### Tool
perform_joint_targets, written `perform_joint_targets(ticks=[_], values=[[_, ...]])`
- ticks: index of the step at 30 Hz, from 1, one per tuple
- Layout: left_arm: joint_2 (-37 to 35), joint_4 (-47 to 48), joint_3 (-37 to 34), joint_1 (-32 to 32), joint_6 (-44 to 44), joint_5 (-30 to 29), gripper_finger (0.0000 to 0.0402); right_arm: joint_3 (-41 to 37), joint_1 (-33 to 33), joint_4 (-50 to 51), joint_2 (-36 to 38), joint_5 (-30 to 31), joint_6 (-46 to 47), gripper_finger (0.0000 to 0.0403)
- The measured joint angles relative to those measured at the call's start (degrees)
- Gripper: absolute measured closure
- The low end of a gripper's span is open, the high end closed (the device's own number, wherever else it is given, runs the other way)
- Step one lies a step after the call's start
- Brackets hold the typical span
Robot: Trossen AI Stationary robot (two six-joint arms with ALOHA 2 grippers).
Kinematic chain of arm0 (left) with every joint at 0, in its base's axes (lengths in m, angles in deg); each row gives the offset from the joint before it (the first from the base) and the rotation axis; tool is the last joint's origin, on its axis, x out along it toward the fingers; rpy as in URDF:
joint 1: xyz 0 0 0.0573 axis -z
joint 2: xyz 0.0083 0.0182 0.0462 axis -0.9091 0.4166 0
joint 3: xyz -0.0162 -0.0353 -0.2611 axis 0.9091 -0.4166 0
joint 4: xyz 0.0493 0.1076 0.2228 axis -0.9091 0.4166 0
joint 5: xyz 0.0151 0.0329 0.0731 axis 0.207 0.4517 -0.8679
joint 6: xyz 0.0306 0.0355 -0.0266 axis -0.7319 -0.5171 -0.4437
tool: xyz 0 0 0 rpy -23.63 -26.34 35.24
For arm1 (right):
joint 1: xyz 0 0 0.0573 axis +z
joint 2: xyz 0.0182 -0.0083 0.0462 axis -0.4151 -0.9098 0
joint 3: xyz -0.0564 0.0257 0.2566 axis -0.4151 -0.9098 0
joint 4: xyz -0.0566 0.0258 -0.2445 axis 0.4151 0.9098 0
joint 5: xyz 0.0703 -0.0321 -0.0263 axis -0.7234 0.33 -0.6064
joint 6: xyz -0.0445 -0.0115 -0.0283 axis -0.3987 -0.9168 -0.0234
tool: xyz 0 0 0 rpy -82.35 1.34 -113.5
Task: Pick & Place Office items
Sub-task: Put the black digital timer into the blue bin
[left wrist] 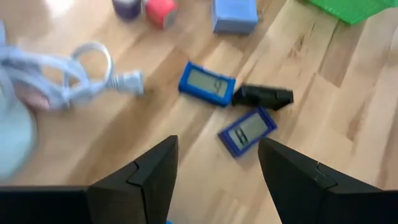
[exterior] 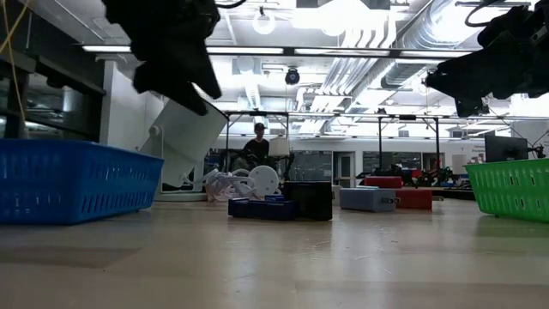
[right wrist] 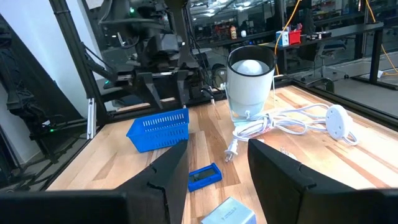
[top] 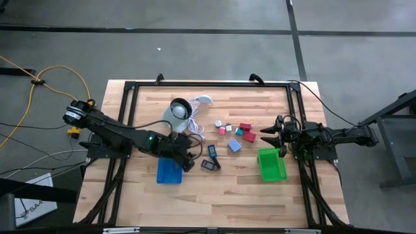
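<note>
My left pincer [top: 188, 156] hangs with fingers apart, empty, above the blue tray [top: 169, 171] at lower centre. The office items [top: 235, 133] lie mid-counter [top: 214, 195]; my right pincer [top: 272, 133], also spread and empty, waits right of them over the green tray [top: 271, 164].

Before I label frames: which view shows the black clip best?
The left wrist view: the black clip lies unobstructed between two blue devices. The high view shows it as a dark speck; the low view, a dark block; the right wrist view misses it.

arms: dark, jointed | left arm [top: 123, 136]: green light | fingers [left wrist: 140, 180]: black, angular
</note>
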Motion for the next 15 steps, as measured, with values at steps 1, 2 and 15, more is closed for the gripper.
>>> perform_joint_targets(ticks=[1,2,15], values=[[0.0,-0.78,0.0,-0.6,-2.12,0.02,0.0185,0.0,0.0,0.01,0.0,0.0,0.0,0.025],[0.0,-1.8,0.0,-1.2,-4.57,0.02,0.0185,0.0,0.0,-0.01,0.0,0.0,0.0,0.025],[2.64,-12.64,0.08,-8.38,-23.15,9.72,0.0185,0.0,0.02,-0.01,0.02,0.0,0.01,0.025]])
